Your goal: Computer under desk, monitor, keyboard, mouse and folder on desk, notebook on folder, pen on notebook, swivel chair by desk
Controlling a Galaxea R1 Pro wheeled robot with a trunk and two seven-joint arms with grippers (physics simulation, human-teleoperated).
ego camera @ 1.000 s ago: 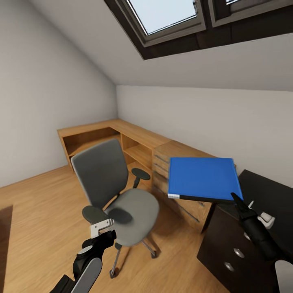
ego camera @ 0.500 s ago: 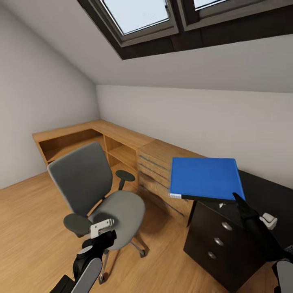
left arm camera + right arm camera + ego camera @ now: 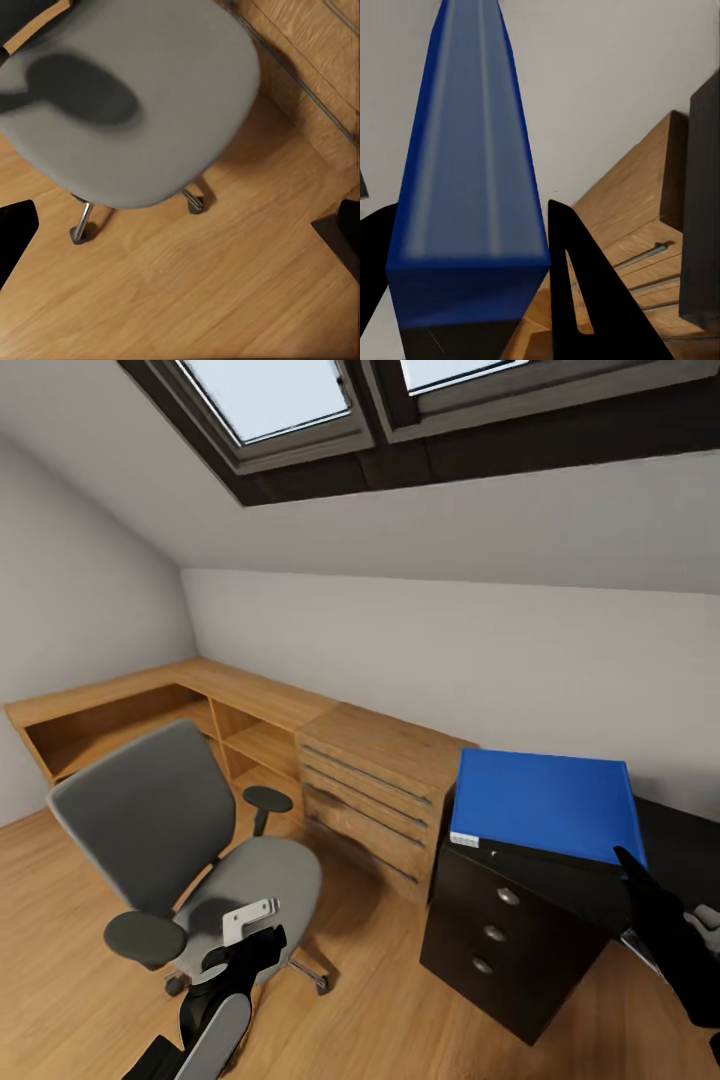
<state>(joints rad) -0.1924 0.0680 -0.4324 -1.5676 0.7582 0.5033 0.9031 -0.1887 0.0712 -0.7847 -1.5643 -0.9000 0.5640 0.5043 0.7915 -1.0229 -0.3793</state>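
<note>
Head view swings right: swivel chair (image 3: 190, 860) slides toward the picture's left and more desk (image 3: 520, 920) shows. We hold the folder (image 3: 545, 805) clamped in the right gripper (image 3: 640, 880), now above the desk's drawer-unit end. Left gripper (image 3: 245, 940) spread, empty.

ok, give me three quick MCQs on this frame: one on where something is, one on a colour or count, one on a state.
1. Where is the folder?
A. On the swivel chair seat
B. In the right gripper, above the desk
C. On the floor

2. How many handles show on the desk's black drawer unit?
A. One
B. Three
C. Five

3. The left gripper is:
A. Open, empty
B. Shut on a pen
C. Shut on the chair arm

Key:
1 B: the folder sits between the right gripper fingers over the desk.
2 B: three knobs on the drawer unit.
3 A: the left gripper fingers stand apart over the swivel chair.
</note>
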